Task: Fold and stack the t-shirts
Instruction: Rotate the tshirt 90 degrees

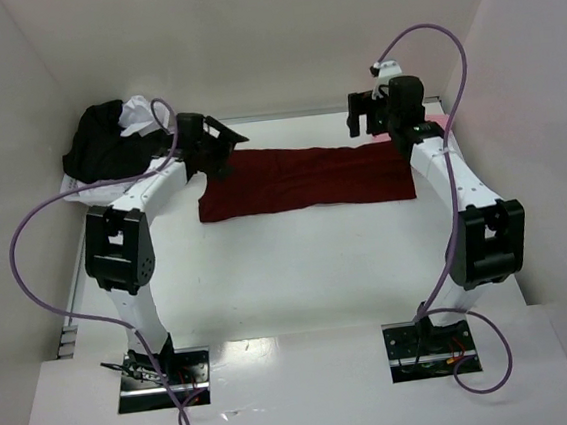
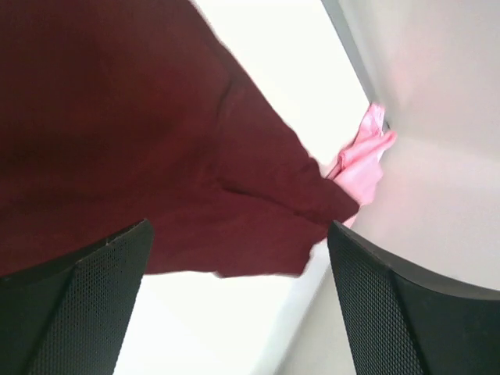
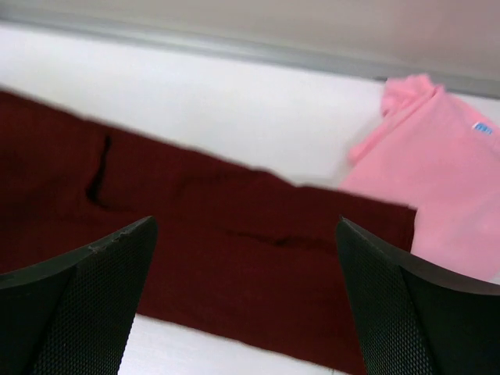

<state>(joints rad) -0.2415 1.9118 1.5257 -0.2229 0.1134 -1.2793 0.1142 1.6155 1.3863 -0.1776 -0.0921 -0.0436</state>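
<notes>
The dark maroon t-shirt [image 1: 305, 178] lies folded into a long flat strip across the far middle of the table. My left gripper [image 1: 224, 141] hovers open and empty over its left end. My right gripper [image 1: 365, 119] hovers open and empty over its right end. In the left wrist view the maroon t-shirt [image 2: 117, 133] fills the upper left between the open gripper [image 2: 238, 312], with the pink t-shirt [image 2: 363, 160] beyond it. In the right wrist view the maroon t-shirt [image 3: 234, 258] lies under the open gripper [image 3: 246, 305]. The pink t-shirt [image 3: 437, 187] lies folded at the right.
A heap of black t-shirt [image 1: 101, 140] and white t-shirt [image 1: 141, 114] sits at the far left corner over a white bin [image 1: 90, 183]. The pink t-shirt [image 1: 437, 120] lies at the far right behind my right arm. White walls close in the back and both sides.
</notes>
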